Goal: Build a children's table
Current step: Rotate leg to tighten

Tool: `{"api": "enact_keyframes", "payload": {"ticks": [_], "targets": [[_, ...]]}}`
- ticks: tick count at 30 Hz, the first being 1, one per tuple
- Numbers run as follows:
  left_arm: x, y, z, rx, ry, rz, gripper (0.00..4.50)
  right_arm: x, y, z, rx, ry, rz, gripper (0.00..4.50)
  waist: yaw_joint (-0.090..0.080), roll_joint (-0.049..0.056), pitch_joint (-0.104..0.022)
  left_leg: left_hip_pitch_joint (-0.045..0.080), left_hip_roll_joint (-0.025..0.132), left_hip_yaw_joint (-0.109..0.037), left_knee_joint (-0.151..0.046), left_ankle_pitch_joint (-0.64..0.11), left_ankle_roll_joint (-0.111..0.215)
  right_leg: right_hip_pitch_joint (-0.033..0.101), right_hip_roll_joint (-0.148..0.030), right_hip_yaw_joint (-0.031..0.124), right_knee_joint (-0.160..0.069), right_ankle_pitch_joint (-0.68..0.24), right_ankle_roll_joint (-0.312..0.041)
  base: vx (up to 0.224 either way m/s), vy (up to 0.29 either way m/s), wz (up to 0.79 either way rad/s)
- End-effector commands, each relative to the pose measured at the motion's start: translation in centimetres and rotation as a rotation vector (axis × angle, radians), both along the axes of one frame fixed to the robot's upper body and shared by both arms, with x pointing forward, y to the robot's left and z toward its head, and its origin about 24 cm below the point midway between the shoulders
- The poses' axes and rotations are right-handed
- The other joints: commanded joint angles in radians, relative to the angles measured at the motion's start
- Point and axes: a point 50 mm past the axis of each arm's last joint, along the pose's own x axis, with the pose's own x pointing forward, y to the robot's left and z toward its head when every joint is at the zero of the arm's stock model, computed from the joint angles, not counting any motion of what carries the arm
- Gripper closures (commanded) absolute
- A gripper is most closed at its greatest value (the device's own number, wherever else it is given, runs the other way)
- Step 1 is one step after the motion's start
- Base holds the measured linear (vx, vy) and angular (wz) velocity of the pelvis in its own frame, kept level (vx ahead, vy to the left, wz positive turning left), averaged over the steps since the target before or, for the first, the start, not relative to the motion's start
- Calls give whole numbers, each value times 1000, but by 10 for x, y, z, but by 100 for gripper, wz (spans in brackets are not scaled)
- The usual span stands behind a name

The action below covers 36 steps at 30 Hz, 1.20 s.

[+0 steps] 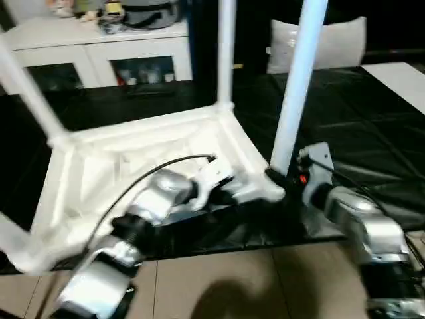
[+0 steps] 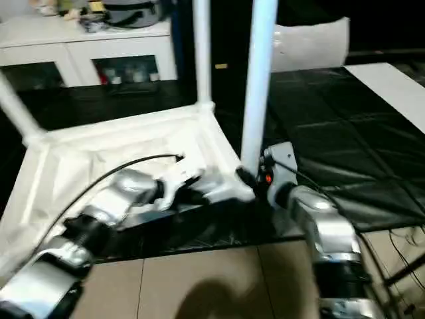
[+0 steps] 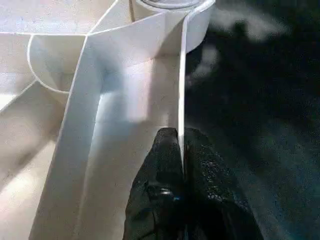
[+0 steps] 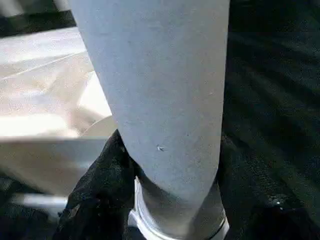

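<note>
- White tabletop inverted; left gripper pinches its rim wall
- Right gripper clasps leg, 3 o'clock corner
- Risk: leg tilts, jams socket

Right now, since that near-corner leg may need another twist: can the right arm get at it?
Probably yes: the right gripper already straddles the leg just above its socket, with nothing between them.
</note>
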Motion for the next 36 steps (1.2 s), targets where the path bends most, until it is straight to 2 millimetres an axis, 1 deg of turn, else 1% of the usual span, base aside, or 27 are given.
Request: {"api": "enact_keyframes", "payload": {"ticks": [1, 2, 3, 4, 5, 6, 7, 8, 9, 10, 12, 13, 14, 15, 16, 17, 20, 21, 22, 23, 24, 26, 28, 31, 33, 35, 36], "targets": [[11, -6, 19, -96, -70, 95, 450, -8, 20, -11, 107, 39, 37, 180, -9, -8, -53, 4, 15, -8, -81, -347, 53, 45, -48, 17, -92, -516, -54, 0, 0, 0], [11, -6, 19, -96, -70, 95, 450, -8, 20, -11, 107, 39, 37, 180, -10, -9, -54, 5, 14, -6, -81, -343, 58, 44, -49, 19, -90, -504, -63, 0, 0, 0], [11, -6, 19, -98, -71, 91, 450, -9, 20, -10, 111, 35, 30, 173, -10, -6, -56, 0, 15, -9, -83, -326, 62, 49, -52, 23, -81, -473, -82, 0, 0, 0], [10, -5, 18, -89, -83, 72, 450, -11, 17, -10, 103, 28, 31, 143, -9, 0, -58, -2, 18, -7, -83, -304, 68, 50, -51, 28, -76, -431, -97, 0, 0, 0], [10, -5, 18, -89, -83, 72, 450, -11, 17, -10, 103, 28, 31, 135, -7, -2, -60, -1, 19, -6, -82, -289, 71, 49, -51, 31, -74, -405, -106, 0, 0, 0], [9, -4, 18, -81, -94, 56, 450, -13, 14, -9, 89, 23, 35, 131, -6, -2, -64, -6, 20, -5, -80, -247, 77, 53, -53, 37, -62, -344, -130, 0, 0, 0], [8, -1, 17, -71, -97, 52, 450, -14, 11, -9, 78, 20, 43, 125, -3, -4, -66, -12, 20, -5, -78, -215, 87, 58, -53, 38, -56, -312, -141, 0, 0, 0], [7, 4, 13, -47, -113, 37, 450, -18, 4, -9, 66, 23, 65, 112, -2, -16, -66, -13, 21, -3, -77, -202, 93, 58, -54, 39, -56, -309, -144, 0, 0, 0], [7, 4, 13, -46, -114, 36, 450, -18, 4, -9, 66, 23, 66, 112, 2, -9, -66, -11, 21, -1, -74, -185, 102, 57, -55, 41, -54, -310, -150, 0, 0, 0], [7, 5, 12, -40, -118, 30, 450, -19, 2, -9, 66, 24, 74, 99, 4, -10, -69, -18, 19, 0, -70, -154, 108, 61, -57, 42, -49, -292, -154, 0, 0, 0], [7, 11, 10, -20, -123, 32, 450, -23, -6, -7, 54, 21, 120, 83, 9, -10, -72, -21, 19, 0, -66, -108, 119, 63, -56, 42, -42, -249, -158, 0, 0, 0], [3, 19, 9, -18, -124, 13, 450, -27, -15, -4, 39, 14, 187, 76, 18, -45, -71, -24, 20, 2, -67, -87, 137, 68, -63, 44, -33, -249, -167, 0, 0, 0], [1, 22, 9, -21, -125, -9, 450, -28, -18, -2, 39, 10, 211, 67, 19, -38, -67, -26, 18, 4, -67, -87, 139, 63, -60, 44, -37, -274, -163, 0, 0, 0], [1, 22, 9, -21, -125, -10, 450, -28, -18, -1, 39, 10, 212, 56, 22, -37, -67, -22, 21, 7, -63, -93, 138, 57, -63, 48, -39, -305, -152, 0, 0, 0], [-1, 25, 8, -18, -118, -35, 450, -29, -22, 1, 40, 5, 242, 46, 22, -38, -67, -21, 22, 7, -64, -89, 139, 56, -61, 47, -40, -311, -149, 0, 0, 0], [-5, 28, 7, -10, -116, -76, 450, -31, -25, 5, 37, -3, 281, 46, 23, -42, -66, -20, 24, 8, -65, -88, 138, 54, -58, 47, -40, -315, -145, 0, 0, 0], [-9, 36, 3, 24, -111, -134, 450, -34, -33, 9, 4, -9, 363, 14, 29, -41, -63, -14, 29, 7, -68, -111, 128, 49, -57, 48, -39, -338, -143, 0, 0, 0], [-11, 41, 1, 43, -103, -160, 450, -36, -37, 10, -22, -5, 406, 14, 35, -48, -61, -14, 30, 7, -69, -120, 124, 49, -59, 48, -39, -354, -140, 0, 0, 0], [-11, 41, 1, 43, -103, -160, 450, -36, -37, 10, -22, -5, 406, 2, 39, -44, -60, -12, 32, 8, -70, -123, 119, 46, -59, 50, -40, -359, -137, 0, 0, 0], [-13, 44, 1, 58, -101, -182, 450, -36, -40, 12, -40, -9, 420, 2, 43, -46, -59, -10, 32, 7, -72, -124, 117, 45, -59, 51, -41, -364, -135, 0, 0, 0], [-16, 49, 0, 81, -92, -226, 450, -37, -43, 15, -52, -18, 459, 2, 48, -51, -60, -9, 35, 7, -72, -130, 111, 45, -61, 52, -39, -356, -137, 0, 0, 0], [-19, 53, 0, 93, -79, -268, 450, -38, -42, 17, -37, -22, 509, 2, 52, -49, -61, -8, 37, 7, -73, -129, 106, 44, -61, 54, -35, -333, -147, 0, 0, 0], [-22, 55, 1, 96, -73, -314, 450, -40, -41, 19, -22, -23, 564, 38, 59, -51, -61, -8, 38, 8, -72, -130, 108, 46, -62, 55, -30, -307, -164, 0, 0, 0], [-29, 60, 2, 113, -51, -424, 450, -38, -35, 22, 5, -24, 650, 63, 71, -52, -62, -6, 39, 9, -71, -122, 110, 45, -63, 56, -27, -296, -175, 0, 0, 0], [-30, 61, 2, 117, -46, -443, 450, -38, -34, 22, 14, -21, 663, 82, 74, -52, -60, -7, 39, 10, -72, -129, 104, 44, -63, 57, -27, -312, -175, 0, 0, 0], [-32, 62, 3, 122, -42, -471, 450, -38, -28, 20, 18, -20, 715, 86, 80, -53, -60, -2, 40, 12, -71, -147, 95, 40, -63, 58, -30, -336, -173, 0, 0, 0], [-33, 62, 4, 123, -41, -480, 450, -37, -27, 19, 18, -18, 730, 109, 82, -53, -59, -2, 39, 12, -71, -153, 92, 38, -64, 58, -30, -349, -171, 0, 0, 0]]}}
